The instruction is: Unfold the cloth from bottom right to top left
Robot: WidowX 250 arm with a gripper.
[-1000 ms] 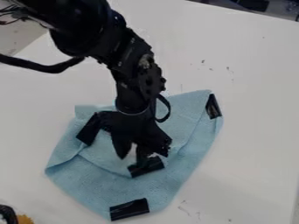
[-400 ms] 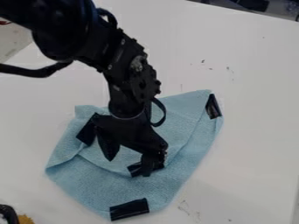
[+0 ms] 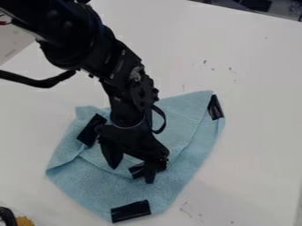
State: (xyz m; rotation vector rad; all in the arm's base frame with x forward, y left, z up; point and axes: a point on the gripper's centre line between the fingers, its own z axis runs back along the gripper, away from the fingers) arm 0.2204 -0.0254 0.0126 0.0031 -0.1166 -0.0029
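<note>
Camera view: pincer point(image 3: 132, 175) is set wide over the middle of the cloth point(image 3: 88, 181), which is laid partly folded on the white worktop point(image 3: 254, 123). If pressed too deep, both layers could be pinched and the whole cloth dragged; too shallow, the fold could be missed. Worktop is specked beyond the cloth; dark clutter point(image 3: 256, 5) is seen farther back.

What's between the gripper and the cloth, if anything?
Nothing visible. The open gripper is right over the cloth, one finger overlapping the middle black tape in view.
</note>
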